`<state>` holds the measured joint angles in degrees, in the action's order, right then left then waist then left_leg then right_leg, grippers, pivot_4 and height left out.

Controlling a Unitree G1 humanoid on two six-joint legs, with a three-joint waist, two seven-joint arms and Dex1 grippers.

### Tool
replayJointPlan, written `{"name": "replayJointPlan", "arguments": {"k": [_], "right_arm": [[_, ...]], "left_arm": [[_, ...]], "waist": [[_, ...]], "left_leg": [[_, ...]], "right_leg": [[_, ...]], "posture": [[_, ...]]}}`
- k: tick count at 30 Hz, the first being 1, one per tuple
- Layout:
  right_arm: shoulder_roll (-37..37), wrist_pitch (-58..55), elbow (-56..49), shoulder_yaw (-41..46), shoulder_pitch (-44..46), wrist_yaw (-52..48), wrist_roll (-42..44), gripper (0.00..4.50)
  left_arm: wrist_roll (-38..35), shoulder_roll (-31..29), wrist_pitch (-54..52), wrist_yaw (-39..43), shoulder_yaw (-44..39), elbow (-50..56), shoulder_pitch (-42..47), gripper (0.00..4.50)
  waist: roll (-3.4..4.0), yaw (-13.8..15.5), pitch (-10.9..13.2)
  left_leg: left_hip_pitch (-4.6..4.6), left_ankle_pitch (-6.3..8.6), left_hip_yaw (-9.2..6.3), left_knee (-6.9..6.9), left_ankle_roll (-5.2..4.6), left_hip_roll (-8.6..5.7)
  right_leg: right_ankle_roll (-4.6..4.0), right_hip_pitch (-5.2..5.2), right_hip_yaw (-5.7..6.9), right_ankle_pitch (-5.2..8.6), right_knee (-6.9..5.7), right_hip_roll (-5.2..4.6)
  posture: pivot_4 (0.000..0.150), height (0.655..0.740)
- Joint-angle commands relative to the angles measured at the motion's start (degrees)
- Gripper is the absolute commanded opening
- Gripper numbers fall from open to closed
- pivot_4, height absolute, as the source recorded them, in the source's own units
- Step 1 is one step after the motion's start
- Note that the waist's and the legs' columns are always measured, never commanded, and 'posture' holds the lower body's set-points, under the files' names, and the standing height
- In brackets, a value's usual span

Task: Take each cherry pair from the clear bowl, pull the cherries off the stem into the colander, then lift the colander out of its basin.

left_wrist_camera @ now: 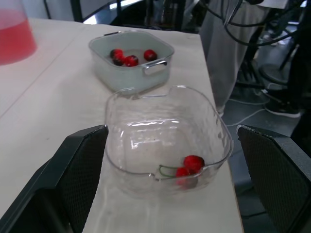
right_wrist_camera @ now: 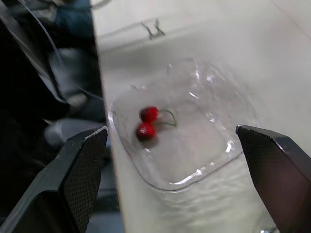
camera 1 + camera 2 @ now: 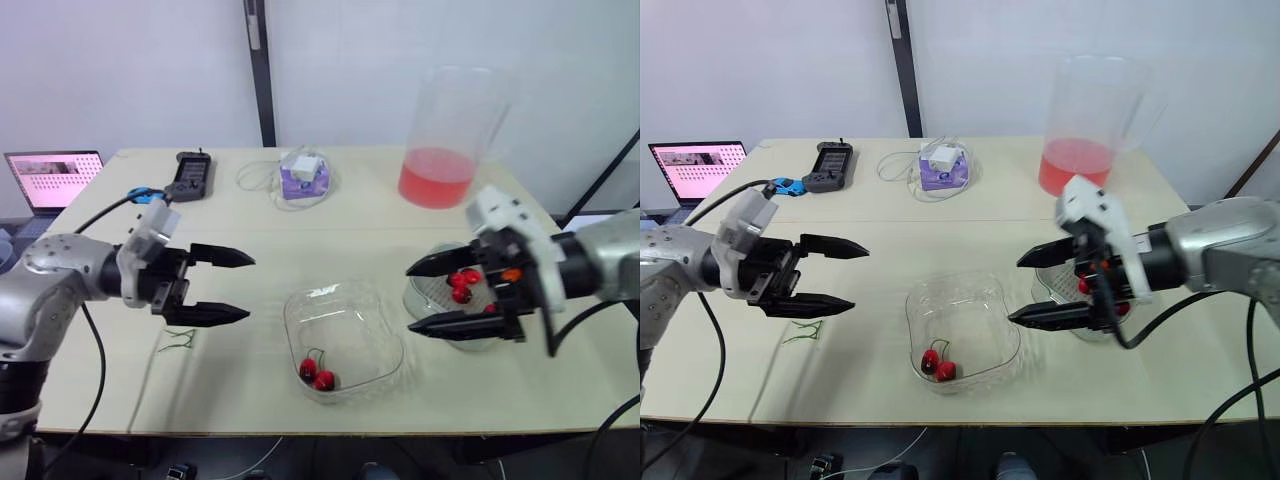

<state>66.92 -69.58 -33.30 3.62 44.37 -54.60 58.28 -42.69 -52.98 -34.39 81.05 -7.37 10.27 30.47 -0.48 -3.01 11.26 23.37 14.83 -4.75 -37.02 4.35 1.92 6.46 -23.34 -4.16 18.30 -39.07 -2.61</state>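
Observation:
A clear bowl [image 3: 375,330] sits at the table's front middle, and one red cherry pair [image 3: 316,373] on a green stem lies in its near corner. Right of it stands the colander [image 1: 160,63] in its basin [image 3: 420,298], with several loose cherries [image 3: 461,285] inside. My left gripper [image 3: 238,287] hovers open left of the bowl, empty, fingers pointing toward it. My right gripper [image 3: 425,297] hangs open just above the basin's left side, also empty. The wrist views show the same cherry pair [image 1: 189,166] [image 2: 148,122] in the bowl.
A tall clear pitcher [image 3: 445,140] of red liquid stands at the back right. A purple-and-white box [image 3: 303,176] with a cable, a black handset [image 3: 191,174] and a laptop [image 3: 55,178] sit toward the back left. Loose green stems [image 3: 181,341] lie under the left gripper.

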Motion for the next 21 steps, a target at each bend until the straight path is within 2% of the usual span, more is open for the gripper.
{"name": "replayJointPlan", "arguments": {"k": [1,4,9,11,16,21], "right_arm": [[-5.3,0.7,-0.4,-8.3,7.6,3.0,-4.8,4.50],[-10.2,-1.7,2.5,-17.3,14.3,4.5,-10.1,4.50],[-15.2,-6.9,7.3,-29.9,20.7,1.8,-14.2,4.50],[-19.7,-10.4,12.3,-36.2,22.3,5.2,-18.4,4.50],[-25.8,-14.5,16.7,-41.0,23.6,7.9,-22.2,4.50],[-30.7,-17.3,14.6,-43.6,21.1,9.2,-22.2,4.50]], "left_arm": [[1.0,0.7,2.4,-0.2,0.0,1.1,-0.1,4.47],[1.7,1.5,3.6,-0.5,0.0,1.7,-1.7,4.47],[1.8,1.9,4.1,-1.8,-0.3,3.8,-4.2,4.47],[1.6,1.7,4.0,-2.8,-1.0,4.9,-5.5,4.47],[1.3,1.2,3.5,-4.3,-1.7,6.0,-6.7,4.47],[1.5,0.0,3.3,-4.8,-2.5,5.6,-7.7,4.47]], "waist": [[0.00,-0.2,0.0],[0.01,-0.2,0.0],[-0.01,0.4,0.0],[-0.02,0.4,0.0],[-0.01,0.5,0.0],[-0.02,0.4,0.0]], "left_leg": [[0.00,0.00,0.00,-0.02,0.00,0.00],[0.02,0.00,-0.01,-0.01,0.01,0.00],[0.07,0.00,-0.03,-0.04,0.01,-0.02],[0.07,0.00,-0.03,-0.05,0.01,-0.02],[0.12,-0.01,-0.04,-0.04,0.01,-0.02],[0.11,-0.01,-0.07,-0.04,0.01,-0.02]], "right_leg": [[0.00,0.00,-0.01,0.00,0.00,-0.01],[0.00,-0.03,0.01,0.00,-0.01,-0.02],[0.00,-0.05,0.02,0.00,0.01,-0.05],[0.00,-0.05,0.02,0.00,0.00,-0.06],[-0.01,-0.12,0.03,-0.01,-0.05,-0.05],[-0.01,-0.12,0.04,-0.01,-0.07,-0.04]], "posture": [[0.150,0.7332],[0.150,0.7332],[0.150,0.7332],[0.150,0.7332],[0.150,0.7332],[0.150,0.7332]]}}
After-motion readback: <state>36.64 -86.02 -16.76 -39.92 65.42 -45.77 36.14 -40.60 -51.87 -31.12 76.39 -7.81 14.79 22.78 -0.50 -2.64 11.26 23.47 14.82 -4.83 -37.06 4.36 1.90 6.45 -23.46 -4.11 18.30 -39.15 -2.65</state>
